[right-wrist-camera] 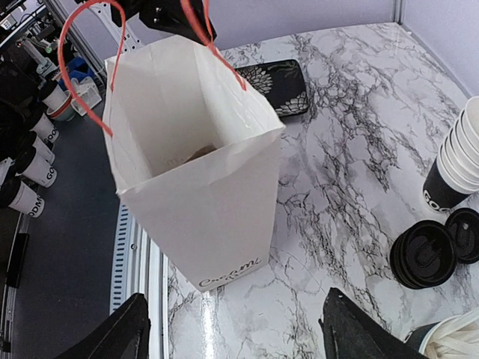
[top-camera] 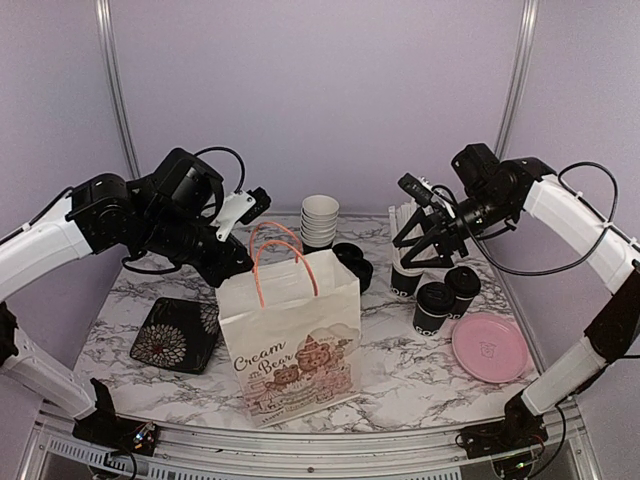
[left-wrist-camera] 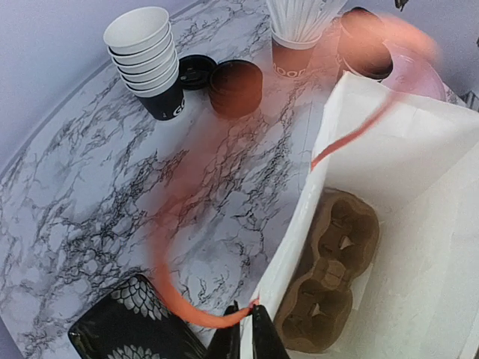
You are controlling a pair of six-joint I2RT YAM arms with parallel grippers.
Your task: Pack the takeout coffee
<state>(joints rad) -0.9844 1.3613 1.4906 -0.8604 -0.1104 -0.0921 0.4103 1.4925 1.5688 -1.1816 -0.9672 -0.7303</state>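
Left gripper (left-wrist-camera: 243,330) clamped on paper bag (top-camera: 290,330) rim, we judge to hold its mouth wide; right gripper (right-wrist-camera: 236,338) spread, empty, near takeout coffee (top-camera: 436,305) standing at the bag's 3 o'clock.

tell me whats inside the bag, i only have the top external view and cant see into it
Observer: The left wrist view looks straight in. A brown cardboard cup carrier lies at the bottom of the paper bag, and its slots are empty.
Operator: is the left gripper actually on the bag
Observer: Yes. The left gripper pinches the bag's rim right where the orange handle joins it.
Operator: and the right one
Observer: The right wrist view shows the right gripper open and holding nothing, with the bag in front of it.
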